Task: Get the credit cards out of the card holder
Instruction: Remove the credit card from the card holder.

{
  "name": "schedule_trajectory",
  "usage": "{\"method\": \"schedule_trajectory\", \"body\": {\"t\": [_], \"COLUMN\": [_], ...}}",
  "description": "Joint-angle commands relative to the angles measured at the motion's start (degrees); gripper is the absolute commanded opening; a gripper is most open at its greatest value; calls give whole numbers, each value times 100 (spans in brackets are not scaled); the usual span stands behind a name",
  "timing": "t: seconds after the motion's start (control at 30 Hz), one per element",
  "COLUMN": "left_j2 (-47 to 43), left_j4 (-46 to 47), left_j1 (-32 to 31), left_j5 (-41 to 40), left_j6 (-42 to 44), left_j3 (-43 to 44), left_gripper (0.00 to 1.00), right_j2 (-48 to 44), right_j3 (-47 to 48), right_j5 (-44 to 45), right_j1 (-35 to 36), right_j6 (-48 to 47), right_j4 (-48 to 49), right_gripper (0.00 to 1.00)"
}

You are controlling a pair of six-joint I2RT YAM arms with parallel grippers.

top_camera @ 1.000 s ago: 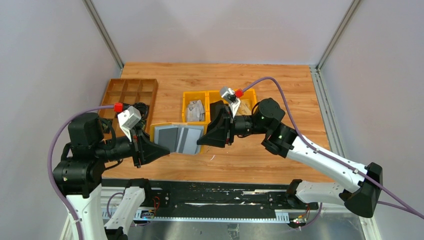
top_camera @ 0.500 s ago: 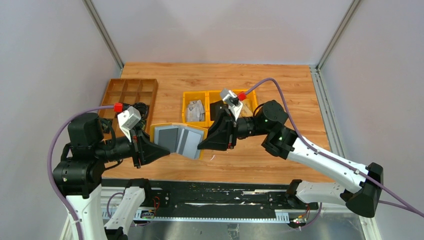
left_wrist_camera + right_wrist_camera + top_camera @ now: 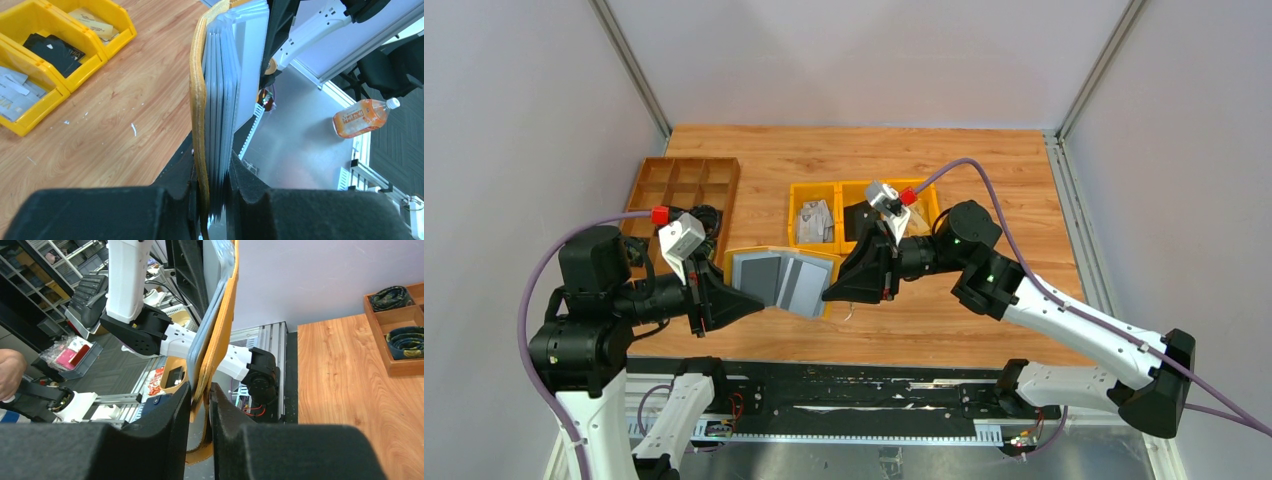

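- The small mustard-yellow folding card holder [image 3: 779, 278] with grey inner leaves is hanging opened out in the air over the near edge of the light wooden table [image 3: 984, 170], stretched between the two arms.
- The left gripper [image 3: 754, 297] is clamping the left end of the card holder. In the left wrist view its fingers [image 3: 240, 180] are pressing together on the yellow cover and the stack of grey leaves.
- The right gripper [image 3: 830, 290] is clamping the right end. In the right wrist view its fingers [image 3: 175, 405] are pinching the yellow edge.
- Compared with one second ago, the right gripper is sitting slightly nearer the front and further right, and the right flap is slanting more toward the front. The left gripper is keeping its place.
- Whether any cards are sitting between the grey leaves cannot be told.
- Flat black and grey credit cards [image 3: 50, 50] are lying in the bright yellow plastic bins [image 3: 42, 112] behind the card holder.
- A brown wooden compartment tray [image 3: 684, 185] is standing at the far left.
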Motion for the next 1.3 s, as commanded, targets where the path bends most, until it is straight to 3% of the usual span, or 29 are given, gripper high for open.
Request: {"method": "schedule_trajectory", "body": {"t": [0.0, 0.43, 0.6, 1.27], "left_j2": [-5, 23, 15, 101], "left_j4": [167, 171, 171, 171], "left_j1": [-11, -11, -16, -16], "left_j5": [160, 221, 203, 169], "left_j6": [-208, -284, -266, -323], "left_j3": [206, 303, 294, 402], "left_gripper": [0, 0, 0, 0], "right_j2": [-38, -48, -107, -160], "right_j3": [198, 204, 109, 98], "right_j5": [157, -51, -386, -738], "right_j1": [67, 111, 121, 130], "right_j6": [-223, -39, 172, 126], "right_j4": [-269, 118, 506, 381], "right_gripper": [22, 14, 15, 17]}}
